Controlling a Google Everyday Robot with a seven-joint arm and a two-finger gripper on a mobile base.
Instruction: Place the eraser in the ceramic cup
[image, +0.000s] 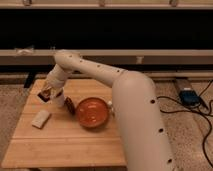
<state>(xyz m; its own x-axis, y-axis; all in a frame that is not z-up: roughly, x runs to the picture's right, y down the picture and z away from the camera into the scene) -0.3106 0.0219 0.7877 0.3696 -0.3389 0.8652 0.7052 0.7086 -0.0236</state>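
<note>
Camera view: the gripper (48, 93) hangs over the far left corner of the wooden table (65, 145), and a small dark block with orange-red edging, apparently the eraser (45, 94), sits at its tip, seemingly not held. How wide the jaws stand cannot be told. The eraser looks light, stiff and best pinched across its flat faces. A pale beige block (41, 118) and an orange bowl (93, 112) lie nearby; the ceramic cup is not clearly visible.

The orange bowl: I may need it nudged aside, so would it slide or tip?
The orange bowl looks wide and shallow, so it likely slides rather than tips. The wooden table seems smooth. The tool is at the table's far left.
</note>
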